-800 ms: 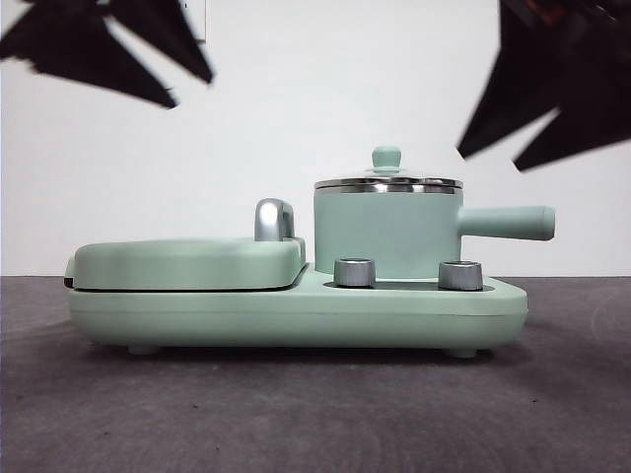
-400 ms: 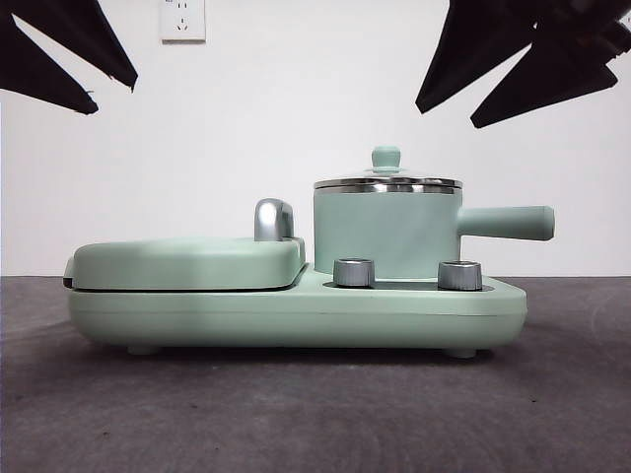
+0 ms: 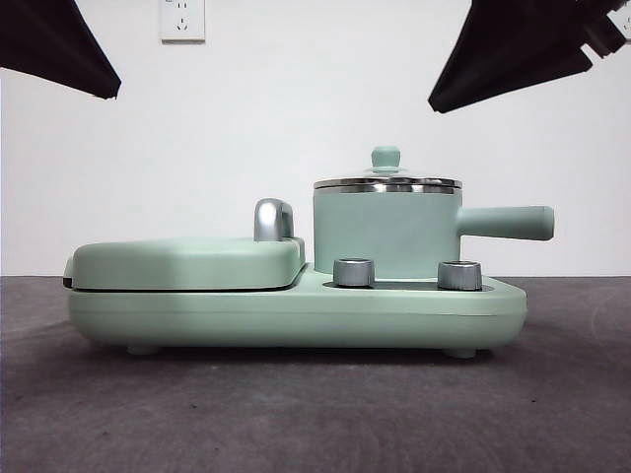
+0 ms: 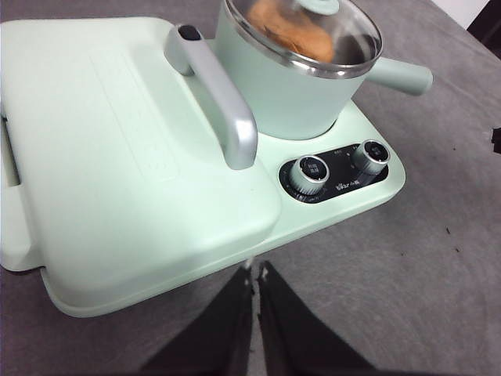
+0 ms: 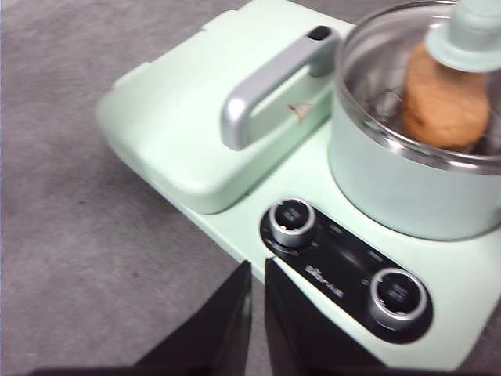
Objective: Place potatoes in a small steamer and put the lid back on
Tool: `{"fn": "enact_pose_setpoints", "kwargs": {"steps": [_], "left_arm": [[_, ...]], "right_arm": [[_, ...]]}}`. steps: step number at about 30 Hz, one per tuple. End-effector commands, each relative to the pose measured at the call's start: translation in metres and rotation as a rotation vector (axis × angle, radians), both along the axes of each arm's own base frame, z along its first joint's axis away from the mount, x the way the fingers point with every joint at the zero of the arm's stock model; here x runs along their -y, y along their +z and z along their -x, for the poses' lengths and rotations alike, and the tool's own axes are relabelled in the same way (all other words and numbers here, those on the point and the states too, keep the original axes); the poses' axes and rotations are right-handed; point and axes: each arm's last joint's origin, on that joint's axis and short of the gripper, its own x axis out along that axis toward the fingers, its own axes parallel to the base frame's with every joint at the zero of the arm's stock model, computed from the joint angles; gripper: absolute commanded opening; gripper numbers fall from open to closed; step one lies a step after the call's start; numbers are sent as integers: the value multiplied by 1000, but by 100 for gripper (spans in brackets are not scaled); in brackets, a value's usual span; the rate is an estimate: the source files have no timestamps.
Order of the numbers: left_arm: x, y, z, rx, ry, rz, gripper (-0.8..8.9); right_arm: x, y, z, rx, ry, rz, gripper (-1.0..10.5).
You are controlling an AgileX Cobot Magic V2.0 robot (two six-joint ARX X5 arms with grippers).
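Note:
The small steamer (image 3: 386, 236) stands on the right half of the mint-green appliance, its side handle (image 3: 508, 223) pointing right. The glass lid (image 3: 386, 183) with its mint-green knob (image 3: 385, 158) sits on the pot's steel rim. The orange-brown potato shows through the glass in the left wrist view (image 4: 291, 30) and the right wrist view (image 5: 444, 100). My left gripper (image 4: 256, 276) is shut and empty, in front of the griddle edge; it shows as a black tip at the front view's top left (image 3: 106, 91). My right gripper (image 5: 257, 276) is shut and empty, before the control knobs; it shows at top right (image 3: 436, 104).
The flat griddle cover (image 3: 187, 261) with its chrome handle (image 3: 273, 219) fills the appliance's left half. Two steel dials (image 3: 354, 272) (image 3: 459, 275) sit on the base (image 3: 296, 317) in front of the pot. Dark grey table lies around it.
The left arm has drawn outward and the right arm up and inward in the front view, and each pair of jaws has come together. The pot, lid and appliance have not moved.

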Motion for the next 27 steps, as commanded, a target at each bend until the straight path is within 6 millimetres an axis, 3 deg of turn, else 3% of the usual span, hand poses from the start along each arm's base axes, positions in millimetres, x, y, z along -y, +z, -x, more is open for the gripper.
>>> {"fn": "enact_pose_setpoints", "kwargs": {"steps": [1,9,13,20,27], "left_arm": [[1,2,0,10,-9,7,10],[0,3,2,19,-14,6,10],[-11,3,2,125,24,-41,10],[-62,-40,21,291,286,-61,10],[-88,-93,38,425,484,-98,10]], "right_arm": [[-2,7,-1,17,6,-27,21],[-2,7,-1,18,6,-28,21],[-2,7,-1,18,6,-28,21],[-2,8,0,19,6,-29,21],[-2,8,0,19,6,-29,21]]}}
